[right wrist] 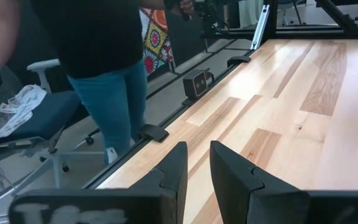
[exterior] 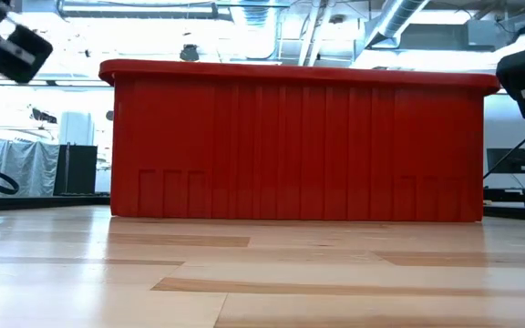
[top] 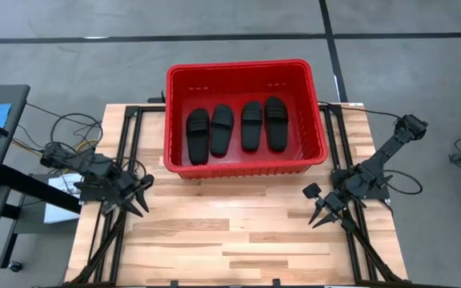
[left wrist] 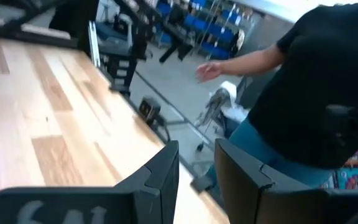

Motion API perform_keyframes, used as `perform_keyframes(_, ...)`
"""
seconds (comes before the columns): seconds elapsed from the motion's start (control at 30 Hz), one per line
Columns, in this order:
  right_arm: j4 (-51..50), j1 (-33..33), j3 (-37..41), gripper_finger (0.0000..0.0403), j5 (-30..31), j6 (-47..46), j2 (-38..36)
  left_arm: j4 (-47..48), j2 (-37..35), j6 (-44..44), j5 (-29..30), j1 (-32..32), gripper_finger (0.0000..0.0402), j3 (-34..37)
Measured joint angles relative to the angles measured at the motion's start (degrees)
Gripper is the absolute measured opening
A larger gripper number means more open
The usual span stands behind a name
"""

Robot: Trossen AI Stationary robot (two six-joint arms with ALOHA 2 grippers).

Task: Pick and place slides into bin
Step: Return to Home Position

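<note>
All four slides lie side by side on the floor of the red bin, which sits mid-way along the pale wooden worktop's far edge. The left gripper hangs near the left edge and the right gripper near the right, both with fingers narrowly parted and empty. Beyond the worktop, a person in a black top stands beside an office chair.
</note>
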State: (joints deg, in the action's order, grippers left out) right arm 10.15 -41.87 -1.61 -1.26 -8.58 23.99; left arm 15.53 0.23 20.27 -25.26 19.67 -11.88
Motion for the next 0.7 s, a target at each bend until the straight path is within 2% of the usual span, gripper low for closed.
perform_keyframes(0.27, 0.0, 0.0, -0.02, 0.0061, -0.01, 0.0, 0.0, -0.01, 0.0, -3.88, 4.29, 2.21, 0.0093, 4.81)
perform_keyframes(0.47, 0.0, 0.0, -0.02, 0.0061, 0.0, 0.0, -0.01, -6.14, 0.1, -6.84, 9.67, 3.13, 0.0093, 7.29)
perform_keyframes(0.7, -0.34, 0.0, -0.02, 0.0061, -0.02, -0.02, 0.0, -6.31, 0.02, -7.19, 17.36, 3.18, 0.0093, 7.45)
